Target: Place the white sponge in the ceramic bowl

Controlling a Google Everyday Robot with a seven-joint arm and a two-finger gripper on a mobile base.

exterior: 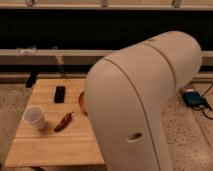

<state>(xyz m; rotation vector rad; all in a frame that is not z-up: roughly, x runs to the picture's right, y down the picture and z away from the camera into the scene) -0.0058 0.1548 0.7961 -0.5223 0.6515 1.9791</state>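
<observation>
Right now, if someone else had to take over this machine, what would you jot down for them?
Gripper: its jaws are out of view, somewhere past the big white arm filling the picture.
Ceramic bowl: only its left edge shows on the wooden table.
White sponge: hidden, the arm blocks that side.
Done: nothing that can be confirmed.
Left: sponge into bowl.

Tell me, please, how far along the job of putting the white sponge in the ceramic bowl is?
Done: nothing visible; only a sliver of the ceramic bowl shows past the robot arm, no sponge on it. In hand: the arm looms over the wooden table; the pincer is out of view and the white sponge hidden, so no grasp is confirmed. Left, apparently: placing it in the bowl.
</observation>
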